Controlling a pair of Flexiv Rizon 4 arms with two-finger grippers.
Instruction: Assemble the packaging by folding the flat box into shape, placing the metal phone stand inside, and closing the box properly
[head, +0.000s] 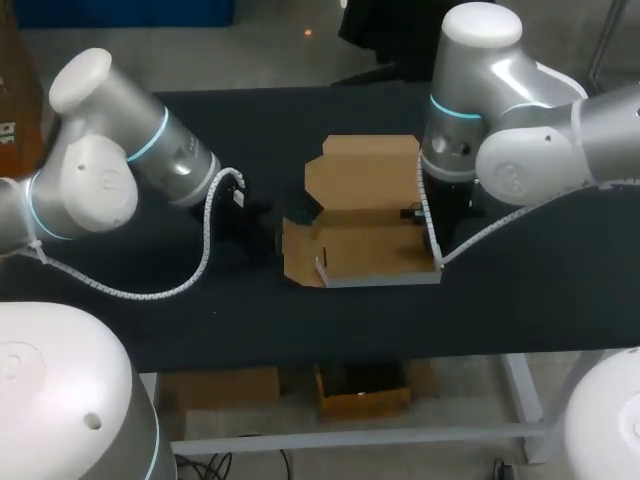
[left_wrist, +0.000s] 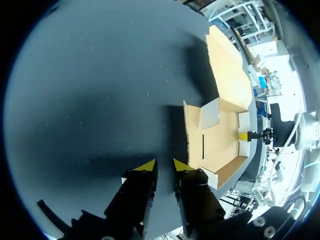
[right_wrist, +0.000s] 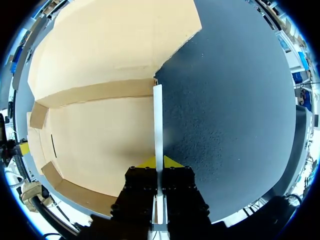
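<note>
The brown cardboard box (head: 365, 250) lies partly folded at the table's middle, its lid flap (head: 362, 170) flat toward the back and low walls raised along the front and right side. My right gripper (right_wrist: 159, 161) is shut on the box's thin right side wall (right_wrist: 158, 120), seen from above at the right gripper (head: 428, 215). My left gripper (left_wrist: 164, 165) hovers over bare table just left of the box (left_wrist: 217, 145), its yellow tips slightly apart with nothing between them. In the left wrist view, my right gripper (left_wrist: 248, 135) shows on the far wall. No phone stand is visible.
The black table (head: 520, 290) has bare surface left of, in front of and right of the box. My left arm's cable (head: 205, 240) loops down over the table's left part.
</note>
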